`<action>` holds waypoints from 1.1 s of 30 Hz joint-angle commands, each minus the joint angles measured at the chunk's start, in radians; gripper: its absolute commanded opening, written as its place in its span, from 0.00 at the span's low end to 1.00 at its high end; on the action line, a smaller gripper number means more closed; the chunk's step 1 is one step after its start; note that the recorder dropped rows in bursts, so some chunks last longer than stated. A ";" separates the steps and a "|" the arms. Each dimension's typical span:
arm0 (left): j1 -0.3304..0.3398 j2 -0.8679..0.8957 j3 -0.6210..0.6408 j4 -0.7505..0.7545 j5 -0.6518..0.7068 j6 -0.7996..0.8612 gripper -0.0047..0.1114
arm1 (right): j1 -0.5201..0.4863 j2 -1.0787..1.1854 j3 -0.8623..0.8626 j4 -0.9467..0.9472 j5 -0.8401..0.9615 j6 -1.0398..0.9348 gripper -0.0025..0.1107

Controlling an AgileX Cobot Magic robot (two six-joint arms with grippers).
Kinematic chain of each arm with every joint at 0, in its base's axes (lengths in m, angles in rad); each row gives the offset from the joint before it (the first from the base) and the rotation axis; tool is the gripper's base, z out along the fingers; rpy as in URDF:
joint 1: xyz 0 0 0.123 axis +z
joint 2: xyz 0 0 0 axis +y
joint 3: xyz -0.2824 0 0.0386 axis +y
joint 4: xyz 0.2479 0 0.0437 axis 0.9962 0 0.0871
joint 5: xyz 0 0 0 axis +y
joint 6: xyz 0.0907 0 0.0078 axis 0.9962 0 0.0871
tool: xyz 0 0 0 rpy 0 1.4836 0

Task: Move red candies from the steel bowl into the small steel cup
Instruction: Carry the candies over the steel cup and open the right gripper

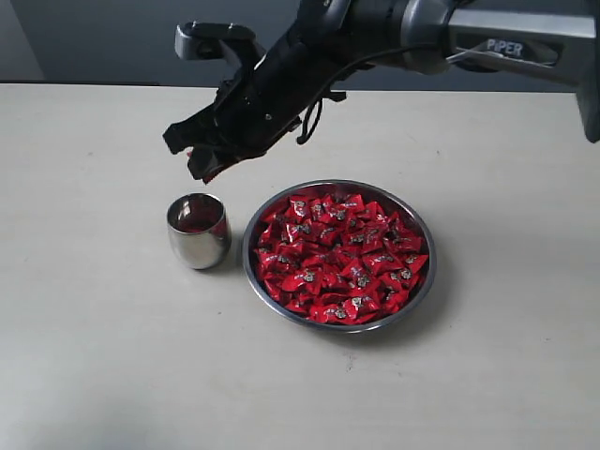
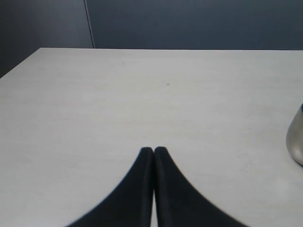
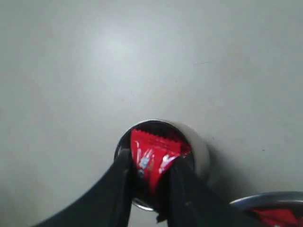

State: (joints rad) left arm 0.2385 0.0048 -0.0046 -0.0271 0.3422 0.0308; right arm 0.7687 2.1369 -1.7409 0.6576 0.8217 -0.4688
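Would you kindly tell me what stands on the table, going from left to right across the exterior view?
Small rounded shiny steel cup → wide shallow steel bowl, filled with red-wrapped candies.

Steel cup (image 1: 199, 230) just left of steel bowl (image 1: 341, 183), red candies (image 1: 339, 258) inside

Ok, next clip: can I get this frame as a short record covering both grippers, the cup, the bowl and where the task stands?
right gripper: shut on one red candy, held above the small steel cup
left gripper: shut, empty, high over the table
steel bowl: beside the cup, filled with red candies
cup contents: reddish inside, unclear
stage: candy not yet released
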 commanded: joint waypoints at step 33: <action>-0.010 -0.005 0.005 0.002 -0.008 -0.001 0.04 | 0.040 0.006 -0.021 -0.126 -0.025 0.019 0.36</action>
State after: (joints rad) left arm 0.2385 0.0048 -0.0046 -0.0271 0.3422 0.0308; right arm 0.8103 2.1873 -1.7568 0.6014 0.7988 -0.4506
